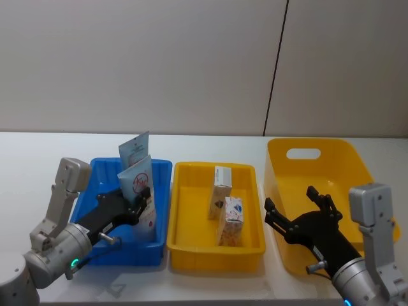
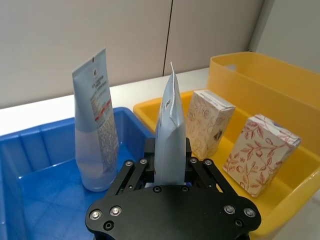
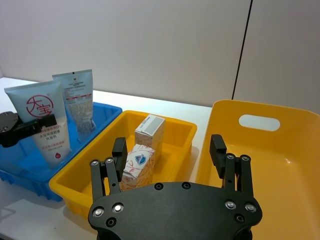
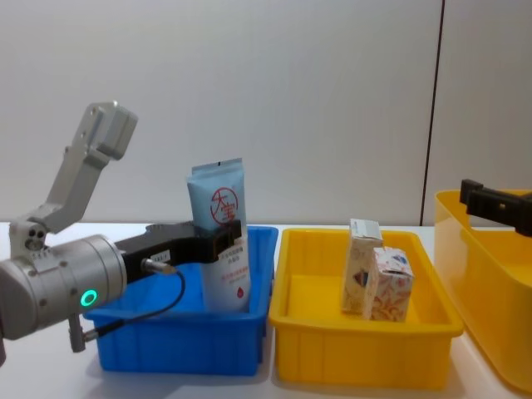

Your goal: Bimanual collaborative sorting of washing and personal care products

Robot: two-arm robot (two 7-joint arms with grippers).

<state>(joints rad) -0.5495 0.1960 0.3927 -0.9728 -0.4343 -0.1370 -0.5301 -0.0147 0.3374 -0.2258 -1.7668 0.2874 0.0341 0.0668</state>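
Left gripper (image 4: 224, 235): mine, reaching over the blue tray (image 4: 183, 357), fingers clamped on both flat sides of a tube.
Held tube (image 4: 223, 208): pale blue with a red circle logo, upright, crimped end up. Its lower end is down inside the blue tray, and I cannot tell if it touches the floor.
Second tube (image 1: 134, 150): pale blue, standing upright in the same tray, just behind the held one and apart from my fingers.
Right gripper (image 3: 168, 145): mine, fingers spread wide and holding nothing, over the near part of the large yellow bin (image 3: 280, 165).
Boxes: two small white patterned boxes, the rear one (image 1: 222, 183) and the front one (image 1: 232, 220), stand upright in the small yellow tray (image 1: 191, 217).
Layout: blue tray to my left, small yellow tray in the middle, large bin to my right, all on the white table (image 1: 38, 159).
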